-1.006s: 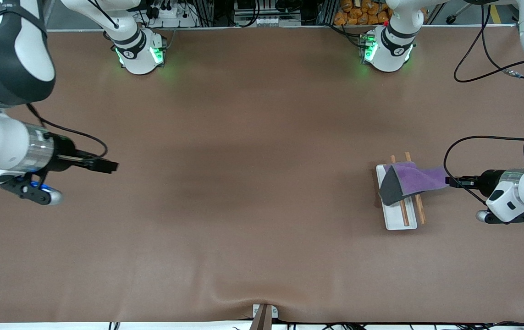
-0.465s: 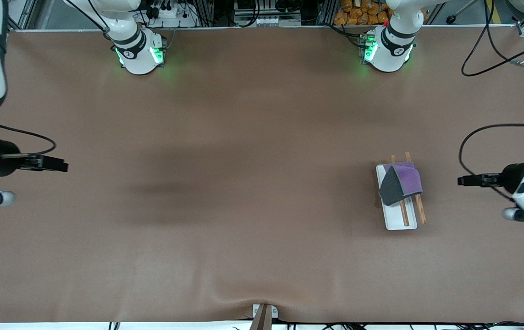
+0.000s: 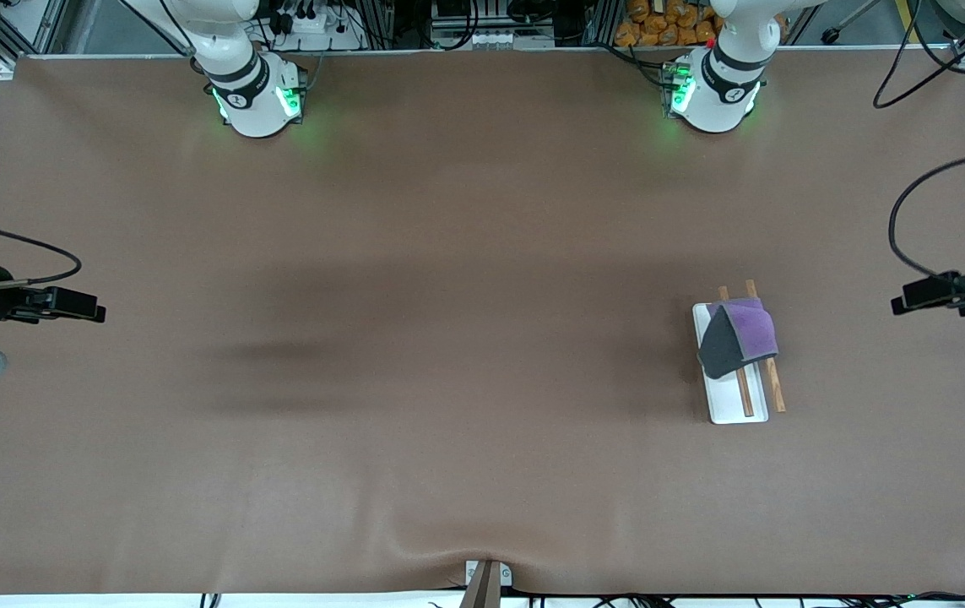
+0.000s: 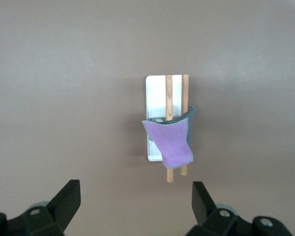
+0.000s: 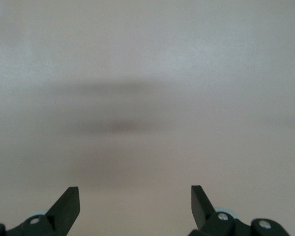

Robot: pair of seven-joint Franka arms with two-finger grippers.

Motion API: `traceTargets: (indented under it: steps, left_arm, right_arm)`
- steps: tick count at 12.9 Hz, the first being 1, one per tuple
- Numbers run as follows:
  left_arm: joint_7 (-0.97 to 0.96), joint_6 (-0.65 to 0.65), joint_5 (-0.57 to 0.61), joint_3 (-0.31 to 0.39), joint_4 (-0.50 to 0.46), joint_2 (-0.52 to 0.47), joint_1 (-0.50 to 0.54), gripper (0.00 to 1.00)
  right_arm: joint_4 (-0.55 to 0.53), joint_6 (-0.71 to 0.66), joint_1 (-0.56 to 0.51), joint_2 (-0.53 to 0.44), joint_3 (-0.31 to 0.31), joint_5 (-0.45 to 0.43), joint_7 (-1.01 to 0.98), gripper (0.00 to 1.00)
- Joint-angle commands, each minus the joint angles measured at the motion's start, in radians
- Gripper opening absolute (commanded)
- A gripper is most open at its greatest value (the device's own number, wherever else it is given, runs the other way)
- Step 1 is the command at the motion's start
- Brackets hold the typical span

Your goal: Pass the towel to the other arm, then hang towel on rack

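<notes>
- Purple and grey cloth: the towel (image 3: 735, 339) hangs folded over the rack (image 3: 740, 405), purple face up toward the left arm's end of the table, grey face sloping down the side toward the right arm's end.
- The cloth looks soft and slightly fuzzy; it peaks in a ridge along the rods and covers the half of the rack farther from the front camera.
- The rack's long axis runs from farther to nearer the front camera. Its two thin brown wooden rods (image 4: 169, 98) lie parallel along that axis over a flat white rectangular base (image 4: 155, 96), their ends sticking out past the towel both ways.
- In the left wrist view the purple flap hangs down to a rounded corner, with a grey edge showing along the fold.
- The rack stands on a smooth brown table mat (image 3: 448, 338), toward the left arm's end.
- The left gripper (image 4: 132, 201) is over the mat well apart from the rack, fingers spread wide, holding nothing.
- The right gripper (image 5: 135, 204) is over bare mat at the right arm's end, fingers likewise spread and empty.
</notes>
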Motion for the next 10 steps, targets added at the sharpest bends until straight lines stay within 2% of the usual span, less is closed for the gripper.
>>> traceTargets:
  steps: [1,3,5,7,10]
  left_arm:
    - [-0.039,-0.03,0.024,-0.025,-0.034,-0.073,-0.005,1.0]
    - [-0.108,-0.041,0.023,-0.056,-0.037,-0.099,-0.005,1.0]
    - [-0.211,-0.042,0.023,-0.096,-0.046,-0.104,-0.003,1.0]
    - [-0.229,-0.042,0.024,-0.137,-0.05,-0.107,0.006,1.0]
    - [-0.234,-0.035,0.029,-0.114,-0.127,-0.196,-0.043,1.0]
  right_arm:
    - [-0.276,0.114,-0.009,-0.193,0.013,-0.018,-0.014,1.0]
    - [-0.376,0.173,-0.009,-0.256,0.013,-0.018,-0.012,1.0]
    - [-0.434,0.19,-0.001,-0.304,0.015,-0.016,-0.003,1.0]
    - [-0.479,0.199,-0.001,-0.341,0.016,-0.016,-0.003,1.0]
    - [-0.48,0.19,0.009,-0.342,0.022,-0.016,0.0,1.0]
